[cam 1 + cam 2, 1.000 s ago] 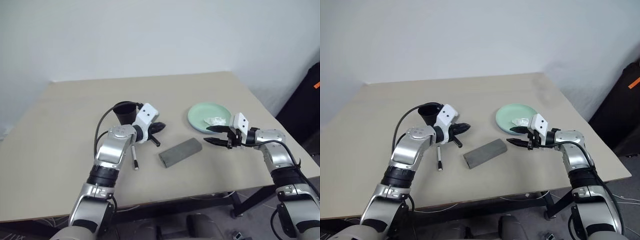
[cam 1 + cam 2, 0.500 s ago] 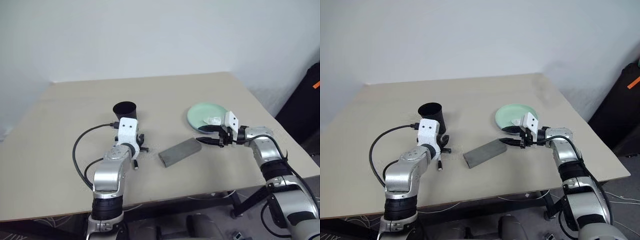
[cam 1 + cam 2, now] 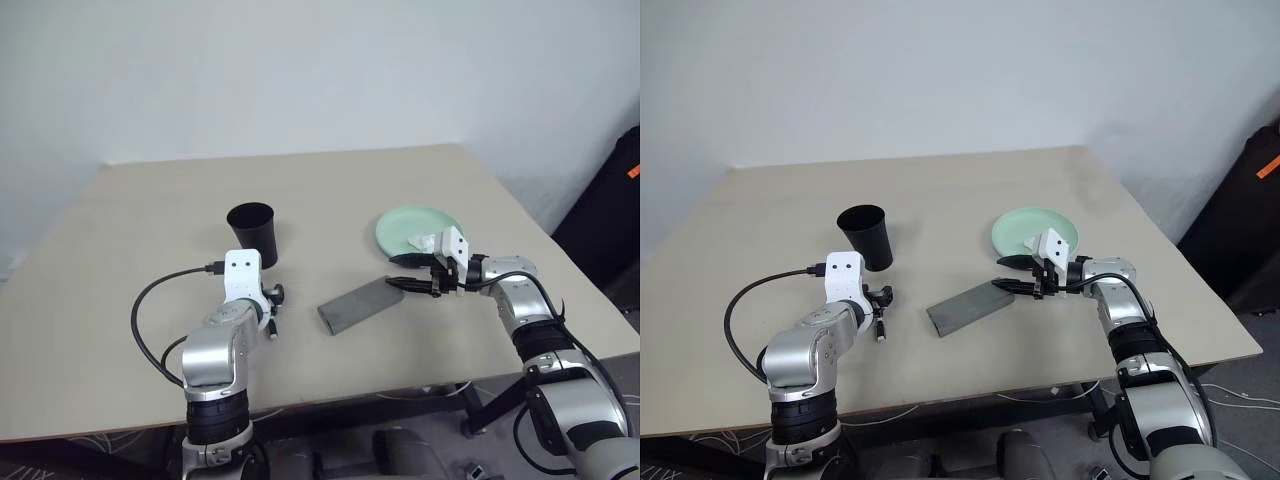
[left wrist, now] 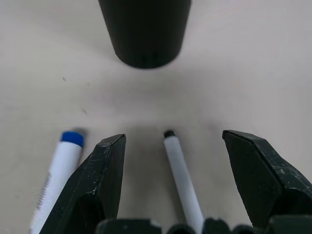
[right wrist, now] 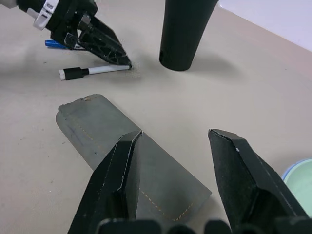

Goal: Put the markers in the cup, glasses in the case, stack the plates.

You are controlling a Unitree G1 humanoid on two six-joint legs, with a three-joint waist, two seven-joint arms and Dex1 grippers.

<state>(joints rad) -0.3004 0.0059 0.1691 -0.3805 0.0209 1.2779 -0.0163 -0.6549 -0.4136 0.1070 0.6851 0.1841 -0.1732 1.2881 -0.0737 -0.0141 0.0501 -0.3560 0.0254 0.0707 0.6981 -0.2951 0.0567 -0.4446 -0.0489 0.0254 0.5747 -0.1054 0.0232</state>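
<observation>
Between open left tool [image 4: 170,146] fingers, marker [image 4: 183,178]

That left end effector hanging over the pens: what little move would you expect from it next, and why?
Probably it should sink a little and close on the black-tipped marker. The left end effector stands partly open with that marker lying on the table between its fingers, not yet gripped. A blue-capped marker lies just outside one finger, and the cup stands upright close ahead, ready to receive it.
</observation>
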